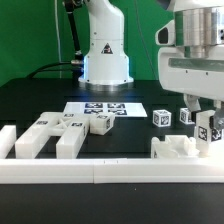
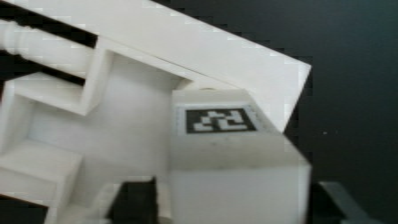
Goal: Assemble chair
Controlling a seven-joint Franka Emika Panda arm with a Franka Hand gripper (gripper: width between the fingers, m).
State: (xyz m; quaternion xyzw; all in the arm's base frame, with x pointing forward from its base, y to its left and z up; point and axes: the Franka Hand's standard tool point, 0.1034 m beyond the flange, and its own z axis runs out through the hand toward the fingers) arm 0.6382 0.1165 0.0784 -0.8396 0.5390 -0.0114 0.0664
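The arm hangs upright at the exterior view's right, end effector low over a tagged white chair part; grasping or released, I cannot tell.

It's all white, blocky parts lying loose here. On the exterior view's left, two long bars are sitting side by side, with a tagged block just beside them. Two small cubes are standing near each other, tags showing. Over on the right, a notched piece is resting low. Up close in the wrist view, a tagged post is touching a flat plate.
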